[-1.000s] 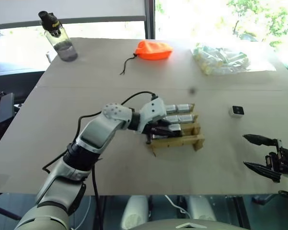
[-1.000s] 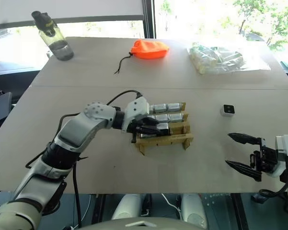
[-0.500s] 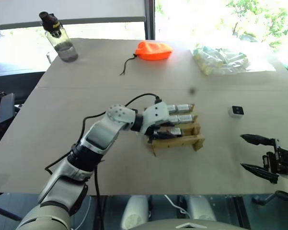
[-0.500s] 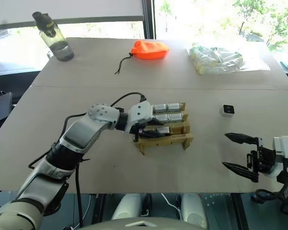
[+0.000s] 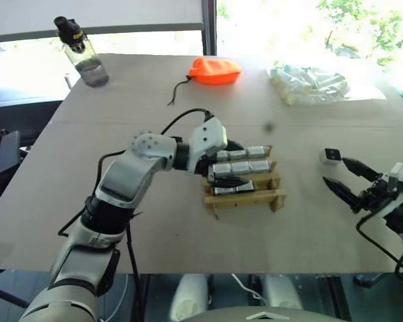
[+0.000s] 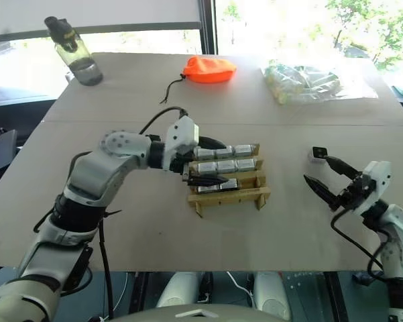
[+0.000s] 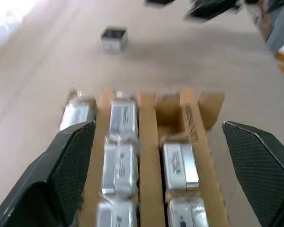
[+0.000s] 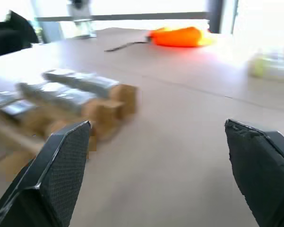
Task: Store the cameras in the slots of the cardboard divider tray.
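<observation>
Your left pincer (image 5: 236,163) hangs over the tray (image 5: 245,192) with its fingers spread wide, holding nothing. The tray sits mid-bench (image 5: 154,228), most of its slots filled with cameras (image 5: 241,167); the slots at its right end in the near row look empty from the left wrist. One loose camera (image 5: 331,155) lies on the bench to the tray's right. Your right pincer (image 5: 344,176) sits just beside that camera, fingers wide apart and empty, pointing toward it.
</observation>
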